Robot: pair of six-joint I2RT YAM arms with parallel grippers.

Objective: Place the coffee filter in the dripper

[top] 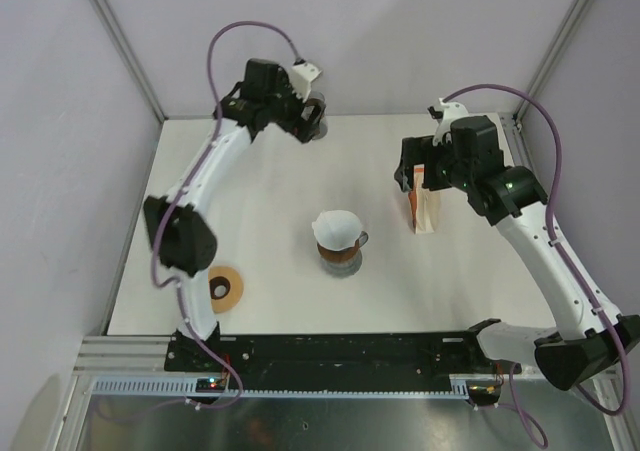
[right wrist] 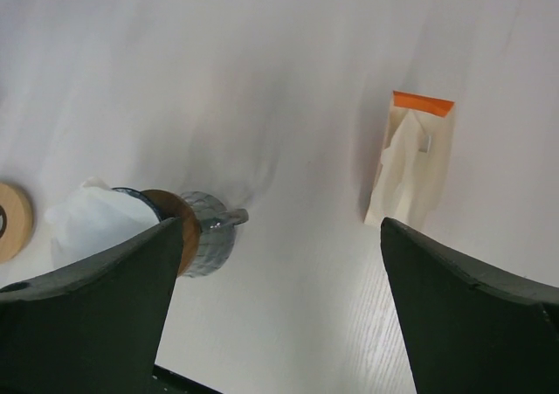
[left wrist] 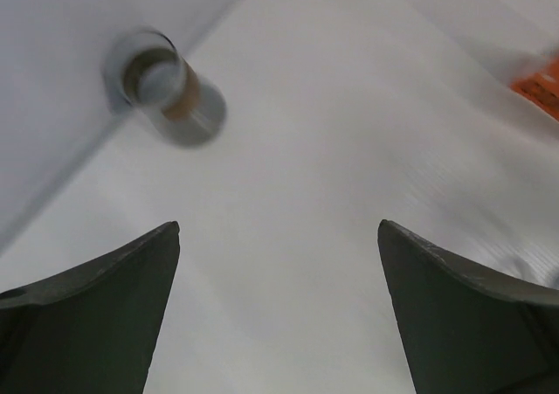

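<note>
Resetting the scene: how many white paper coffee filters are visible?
1: the white paper filter sits in the brown-banded dripper at table centre. The orange-topped cream packet to its right may hide more.

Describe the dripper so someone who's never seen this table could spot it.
Start at the white table; near its middle stands the dripper, a short cup with a brown collar. It alone has a white filter in its top, unlike the flat wooden ring at its left and the orange-topped pack at its right.
</note>
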